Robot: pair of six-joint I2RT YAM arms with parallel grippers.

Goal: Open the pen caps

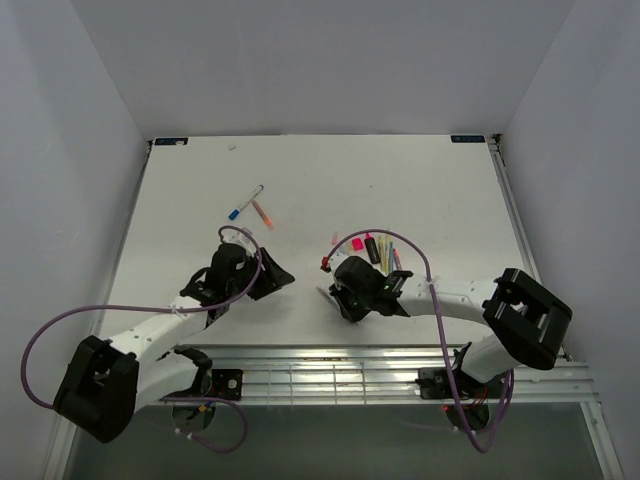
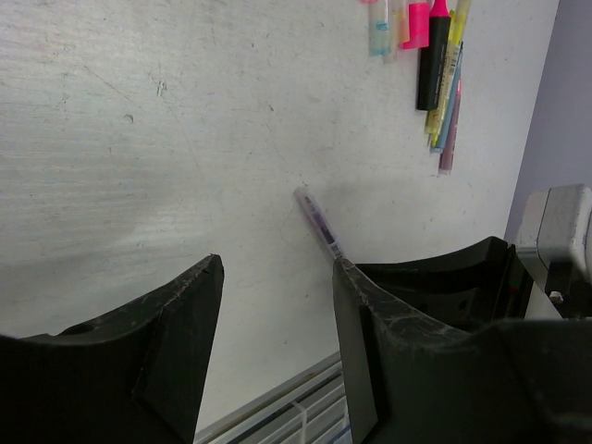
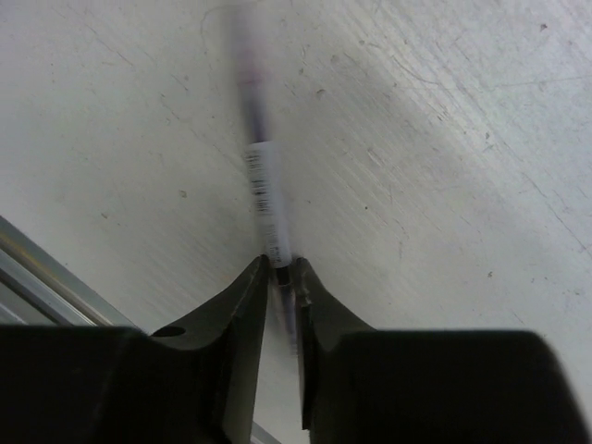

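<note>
In the right wrist view the right hand [image 3: 282, 273] is pinched almost fully shut on one end of a purple pen [image 3: 265, 190]. The white-labelled barrel runs away from the fingers toward 12 o'clock. Holding it by the end leaves the rest free, which I judge is meant to give the other hand something to grip and pull against. The far tip, where its cap would be, is blurred here, so this view cannot show whether a cap is on it.

The left wrist view fills that in a little. The left hand [image 2: 277, 277] is part open and holds nothing. The same pen lies at about 1 o'clock from its gap, low over the worktop [image 2: 139, 139], with its dark purple end free. Whether it touches the surface I cannot tell.

Farther off, at 1 o'clock in that view, is a bunch of pens and highlighters [image 2: 430, 65], one with its pink cap [image 2: 416, 23] off and lying beside it.

Only the overhead view shows both hands facing each other, slightly apart. It also shows a blue-tipped pen [image 1: 245, 203] and an orange pen [image 1: 263, 212] lying at 12 o'clock from the left hand, well beyond it
</note>
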